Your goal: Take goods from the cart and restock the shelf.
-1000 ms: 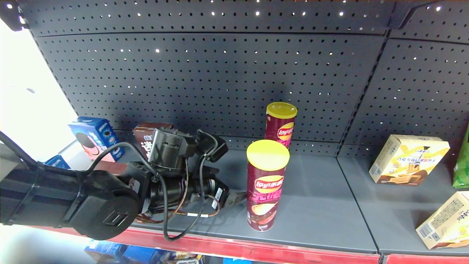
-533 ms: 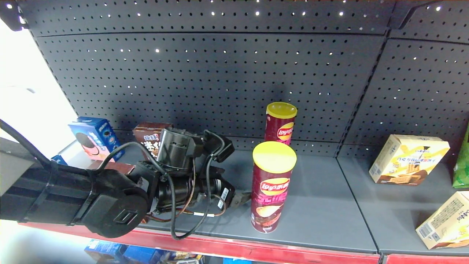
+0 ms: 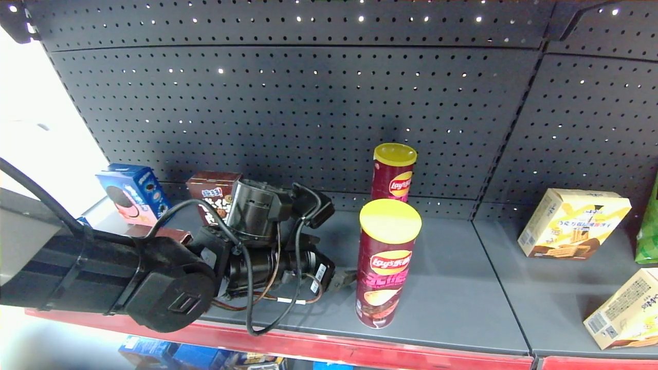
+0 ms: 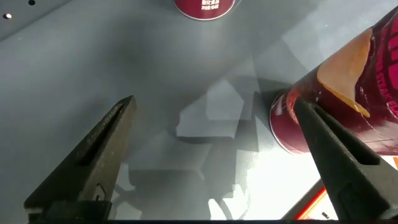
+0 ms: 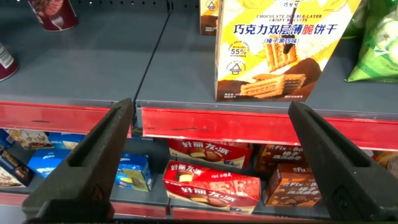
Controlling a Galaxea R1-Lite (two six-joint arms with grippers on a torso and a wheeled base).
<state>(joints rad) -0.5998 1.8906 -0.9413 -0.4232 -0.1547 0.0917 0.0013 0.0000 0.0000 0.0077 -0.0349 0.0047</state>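
Left gripper (image 4: 214, 106): it is wide open and holds nothing. It sits low over the shelf (image 3: 452, 298), and one finger (image 4: 336, 155) is right against the bottom of the front chip can (image 3: 386, 267).
Right gripper (image 5: 212, 106): it is open too, with nothing in it. It hangs out in front of the shelf's red edge, facing a yellow biscuit box (image 5: 283, 46).
Front chip can: it stands upright near the front edge of the shelf. The back chip can (image 3: 393, 172) stands behind it, close to the back wall (image 3: 288, 113).
Step now: I think the can is already on the shelf and is being lined up with the one behind it.
Next move: I think the left arm should nudge the can a little further right, slowly. The can is tall and thin, so a bump low down could tip it over. After that comes the next item from the cart.
Shapes: both cans are round tubes with flat yellow lids. The biscuit box has flat sides and sharp corners.
Feel: the cans look smooth and shiny. The shelf is flat grey metal, and the back wall is dark metal full of little holes.
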